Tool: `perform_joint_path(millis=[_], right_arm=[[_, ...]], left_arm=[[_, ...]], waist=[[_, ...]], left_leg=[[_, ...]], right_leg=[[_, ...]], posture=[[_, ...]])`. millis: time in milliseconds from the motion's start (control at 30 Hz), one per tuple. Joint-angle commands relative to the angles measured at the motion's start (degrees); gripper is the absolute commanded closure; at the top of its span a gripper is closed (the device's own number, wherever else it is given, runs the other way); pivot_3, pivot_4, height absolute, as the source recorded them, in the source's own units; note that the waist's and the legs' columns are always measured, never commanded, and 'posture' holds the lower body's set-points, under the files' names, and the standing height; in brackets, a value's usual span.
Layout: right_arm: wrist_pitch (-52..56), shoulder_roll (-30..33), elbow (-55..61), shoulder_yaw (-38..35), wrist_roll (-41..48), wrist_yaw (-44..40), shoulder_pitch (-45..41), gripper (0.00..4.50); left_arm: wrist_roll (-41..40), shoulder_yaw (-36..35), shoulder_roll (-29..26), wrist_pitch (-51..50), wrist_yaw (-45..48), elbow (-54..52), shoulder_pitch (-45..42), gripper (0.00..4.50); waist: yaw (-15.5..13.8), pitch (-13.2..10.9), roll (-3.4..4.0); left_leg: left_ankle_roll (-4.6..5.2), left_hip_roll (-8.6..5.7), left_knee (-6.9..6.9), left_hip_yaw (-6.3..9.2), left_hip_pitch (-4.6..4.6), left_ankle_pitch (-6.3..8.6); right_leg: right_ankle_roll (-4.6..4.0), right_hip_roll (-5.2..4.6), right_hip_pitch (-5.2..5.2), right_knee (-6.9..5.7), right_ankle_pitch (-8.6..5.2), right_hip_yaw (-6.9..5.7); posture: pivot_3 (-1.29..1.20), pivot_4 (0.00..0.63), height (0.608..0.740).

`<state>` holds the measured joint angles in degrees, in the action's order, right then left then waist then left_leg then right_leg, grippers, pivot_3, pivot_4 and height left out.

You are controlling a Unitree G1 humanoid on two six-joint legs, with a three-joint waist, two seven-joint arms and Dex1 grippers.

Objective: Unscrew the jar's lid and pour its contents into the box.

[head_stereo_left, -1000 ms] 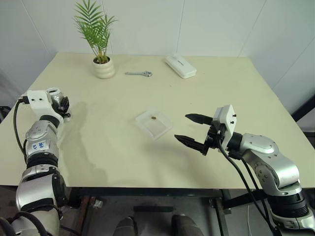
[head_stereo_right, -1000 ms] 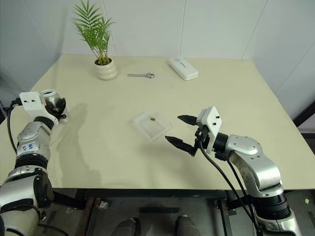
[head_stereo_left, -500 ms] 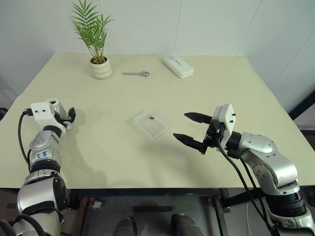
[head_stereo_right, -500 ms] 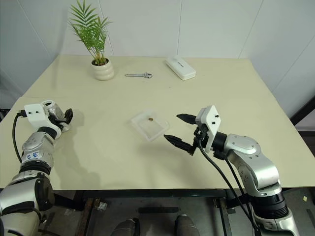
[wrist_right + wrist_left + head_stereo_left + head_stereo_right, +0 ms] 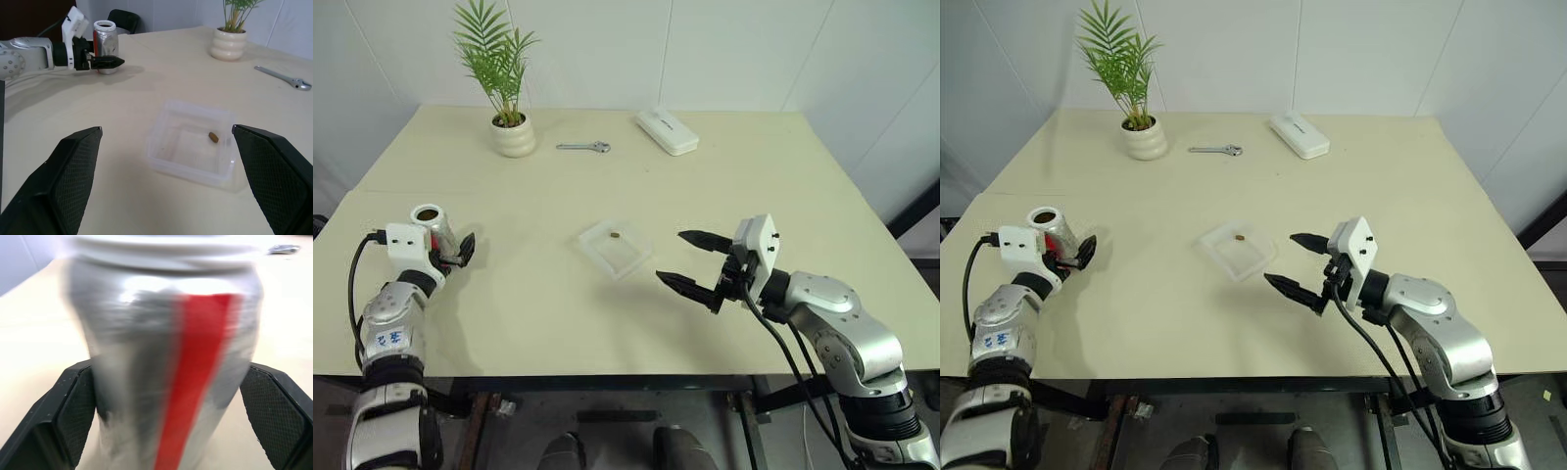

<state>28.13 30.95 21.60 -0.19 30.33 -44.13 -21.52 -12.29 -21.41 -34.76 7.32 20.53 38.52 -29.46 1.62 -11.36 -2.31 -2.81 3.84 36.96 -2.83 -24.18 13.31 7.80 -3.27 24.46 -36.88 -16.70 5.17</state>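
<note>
Counter (image 5: 724,157) w/ box (image 5: 618,247) mid, one brown bit (image 5: 615,235) in it, so pour looks done. Jar (image 5: 434,227) upright at left edge, mouth open, lid unseen. Left pincer (image 5: 462,253) spread wide round jar, prob. just not touching. Right pincer (image 5: 690,261) wide open, empty, near box.

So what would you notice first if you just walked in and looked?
Probably the two shiny robot arms reaching over the table, each with a black claw spread open. The left claw sits around a small jar with no lid near the table's left edge. In the middle lies a clear box with one tiny brown bit inside.
</note>
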Motion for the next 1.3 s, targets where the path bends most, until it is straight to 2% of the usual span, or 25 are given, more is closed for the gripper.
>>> perform_joint_path(millis=[33,200,467,600,767,933,1033,1200,1300], right_arm=[[-0.37,-0.06,2.87,-0.98,0.98,0.29,0.84,0.00],[-0.30,0.42,3.13,-1.25,1.64,-0.64,2.00,0.00],[-0.32,1.30,2.52,-1.36,1.80,-2.28,1.79,0.00],[0.21,2.48,2.83,-1.72,2.08,-3.31,2.36,0.00],[0.75,4.76,3.45,-2.97,2.74,-4.26,3.24,0.00],[-3.33,8.96,3.19,-4.56,1.93,-8.81,5.29,0.00],[-1.94,11.11,2.51,-6.17,4.39,-11.07,5.20,0.00],[1.34,14.83,0.92,-9.68,6.87,-12.37,4.13,0.00],[0.52,17.25,0.44,-12.30,6.51,-13.69,5.32,0.00]], left_arm=[[-0.80,-1.49,-0.80,-1.65,-1.27,-11.67,4.53,0.01],[-2.18,-3.87,0.06,-8.17,-3.26,-25.28,14.97,0.01],[-3.81,-7.09,-1.96,-13.53,-1.85,-31.48,21.47,0.01],[-5.27,-7.55,-2.76,-15.82,0.99,-35.37,24.49,0.01],[-6.14,-4.63,-4.64,-15.87,8.62,-41.05,26.50,0.01],[-7.35,2.22,-12.66,-10.52,27.13,-41.57,22.73,0.01],[-9.80,4.37,-13.28,-7.72,34.05,-40.26,18.27,0.01],[-11.90,9.20,-14.56,-8.06,43.81,-38.24,9.82,0.01],[-12.70,10.47,-13.82,-9.93,44.62,-38.74,6.98,0.01]], waist=[[0.04,0.01,-0.01],[0.39,0.02,-0.02],[0.29,0.02,-0.04],[0.29,0.03,-0.04],[0.27,0.03,-0.05],[-0.02,0.03,-0.05],[0.05,0.03,-0.04],[0.21,0.03,-0.04],[0.18,0.03,-0.05]], left_leg=[[0.00,0.00,0.00,0.00,0.01,0.00],[0.01,0.03,-0.06,-0.06,0.07,0.01],[0.02,0.04,-0.05,-0.08,0.08,0.00],[0.05,0.04,-0.12,-0.13,0.05,0.01],[0.06,0.04,-0.39,-0.16,0.08,0.01],[0.07,0.04,-0.72,-0.21,0.08,0.00],[0.08,0.02,-0.85,-0.26,0.07,-0.01],[0.10,0.04,-0.86,-0.29,0.08,0.02],[0.10,0.05,-0.87,-0.29,0.07,0.02]], right_leg=[[-0.02,0.00,0.00,0.00,0.02,0.00],[-0.07,-0.04,-0.01,0.02,0.03,0.01],[-0.49,-0.11,-0.01,0.19,-0.03,-0.04],[-0.55,-0.16,-0.02,0.38,0.01,-0.05],[-0.78,-0.18,-0.01,0.55,-0.12,-0.06],[-1.11,-0.20,-0.01,0.92,-0.24,-0.09],[-1.11,-0.21,0.00,1.04,-0.24,-0.09],[-0.31,-0.15,0.05,1.00,0.17,-0.07],[-0.30,-0.13,0.06,1.02,0.17,-0.06]], posture=[[0.00,0.150,0.740],[0.00,0.150,0.740],[0.00,0.150,0.740],[0.00,0.150,0.740],[0.00,0.150,0.740],[0.00,0.150,0.740],[0.00,0.150,0.740],[0.00,0.150,0.740],[0.00,0.150,0.740]])
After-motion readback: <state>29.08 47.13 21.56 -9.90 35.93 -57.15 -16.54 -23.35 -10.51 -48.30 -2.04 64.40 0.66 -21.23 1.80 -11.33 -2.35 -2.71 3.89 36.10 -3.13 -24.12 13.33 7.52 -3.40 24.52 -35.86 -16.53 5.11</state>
